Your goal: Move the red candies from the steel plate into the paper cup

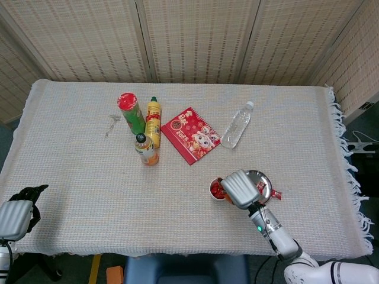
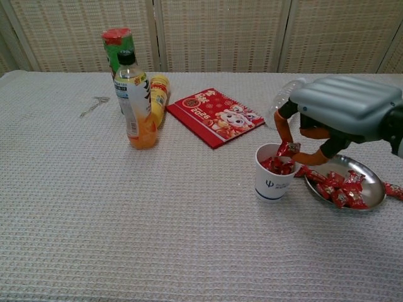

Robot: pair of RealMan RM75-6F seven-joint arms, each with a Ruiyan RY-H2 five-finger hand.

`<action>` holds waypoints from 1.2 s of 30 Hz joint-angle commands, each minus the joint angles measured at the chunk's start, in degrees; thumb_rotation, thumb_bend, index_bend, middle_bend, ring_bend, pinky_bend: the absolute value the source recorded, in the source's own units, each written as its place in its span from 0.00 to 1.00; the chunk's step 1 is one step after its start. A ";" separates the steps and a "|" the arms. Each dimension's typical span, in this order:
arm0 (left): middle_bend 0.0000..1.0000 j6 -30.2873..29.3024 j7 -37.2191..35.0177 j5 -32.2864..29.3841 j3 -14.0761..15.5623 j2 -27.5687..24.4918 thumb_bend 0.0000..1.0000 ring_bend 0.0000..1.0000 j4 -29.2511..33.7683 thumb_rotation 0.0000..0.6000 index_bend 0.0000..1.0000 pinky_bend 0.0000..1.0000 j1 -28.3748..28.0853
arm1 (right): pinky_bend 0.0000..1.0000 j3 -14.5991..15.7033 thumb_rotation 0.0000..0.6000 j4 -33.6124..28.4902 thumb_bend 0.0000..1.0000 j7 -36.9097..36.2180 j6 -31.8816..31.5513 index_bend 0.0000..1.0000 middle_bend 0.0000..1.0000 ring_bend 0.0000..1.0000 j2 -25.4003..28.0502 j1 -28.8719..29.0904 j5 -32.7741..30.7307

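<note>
**Right robot hand holds a candy over the cup**

At the near left edge, the left robot hand (image 1: 18, 214) rests off the tabletop (image 1: 77, 177), its dark fingers curled in with nothing in them.

Near right, the paper cup (image 2: 274, 173) stands upright, already holding several red candies (image 2: 340, 187). The right robot hand (image 2: 334, 113) hangs above it, pinching one red candy (image 2: 288, 149) between orange fingertips (image 2: 280, 126) right over the cup's mouth; whether the candy touches those inside is hard to tell. Just right of the cup sits the steel plate (image 2: 371, 179) with more candies piled on its left half, and one stray lies right of it.

Farther left stands an orange drink bottle (image 2: 134, 104), with a yellow bottle (image 2: 158, 94) and green can (image 2: 117, 47) behind. A red booklet (image 2: 214, 114) and a clear bottle (image 1: 236, 125) lie beyond.
</note>
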State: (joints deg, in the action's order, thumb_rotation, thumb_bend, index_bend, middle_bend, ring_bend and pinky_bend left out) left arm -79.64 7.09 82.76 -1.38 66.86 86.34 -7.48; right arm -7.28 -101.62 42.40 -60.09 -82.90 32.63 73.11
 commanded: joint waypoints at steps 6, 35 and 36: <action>0.23 0.11 -0.25 -0.10 -0.05 -0.09 0.96 0.19 -0.09 1.00 0.17 0.35 -0.03 | 1.00 -0.40 1.00 1.81 0.38 1.78 -0.23 0.52 1.00 0.87 -2.69 1.92 -2.37; 0.23 0.28 0.10 0.21 0.15 0.03 0.96 0.19 0.13 1.00 0.17 0.35 -0.16 | 1.00 0.92 1.00 8.52 0.36 -0.35 -0.54 0.36 1.00 0.85 0.60 1.57 -12.76; 0.23 0.32 0.20 0.08 0.12 0.08 0.96 0.19 0.11 1.00 0.17 0.35 -0.15 | 1.00 0.91 1.00 9.55 0.35 -0.70 0.04 0.36 1.00 0.85 0.04 1.80 -13.25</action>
State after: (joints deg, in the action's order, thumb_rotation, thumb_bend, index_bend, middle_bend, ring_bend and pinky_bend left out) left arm -79.33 7.25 82.87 -1.25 66.91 86.45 -7.64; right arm -6.43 -93.06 42.12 -60.69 -82.29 34.14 60.42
